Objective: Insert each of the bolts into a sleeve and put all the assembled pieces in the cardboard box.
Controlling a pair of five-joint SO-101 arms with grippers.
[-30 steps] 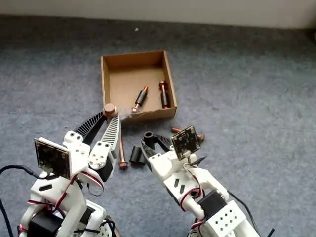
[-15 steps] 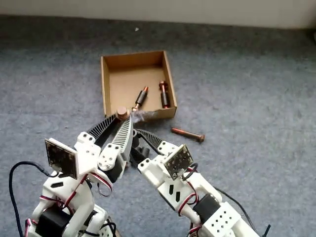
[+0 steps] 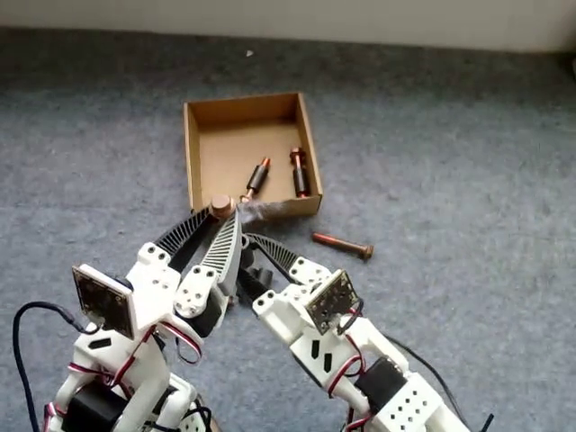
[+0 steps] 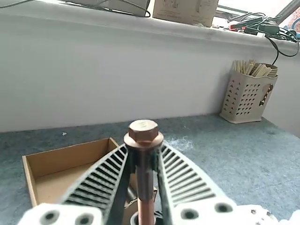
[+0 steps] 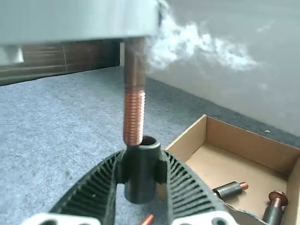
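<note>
My left gripper (image 3: 219, 227) is shut on a copper bolt (image 4: 143, 135), held upright with its hex head on top. Directly under it my right gripper (image 5: 140, 185) is shut on a black sleeve (image 5: 140, 174). The bolt's threaded end (image 5: 133, 117) sits at the sleeve's open mouth. In the high view both grippers meet just in front of the cardboard box (image 3: 202, 162), with the bolt head (image 3: 220, 208) at the box's near wall. Two assembled pieces (image 3: 258, 177) (image 3: 299, 171) lie inside the box. A loose bolt (image 3: 342, 244) lies on the carpet to the right.
Grey carpet (image 3: 450, 180) covers the table all around. A white wall (image 4: 93, 70) stands behind the box, and a slotted beige basket (image 4: 248, 91) sits against it far to one side. The copper tip of another bolt (image 5: 147, 219) shows below the sleeve.
My left gripper carried the bolt to the right and my right gripper brought the sleeve left, under it. The loose bolt on the right came into full view. In the last half second little moved.
</note>
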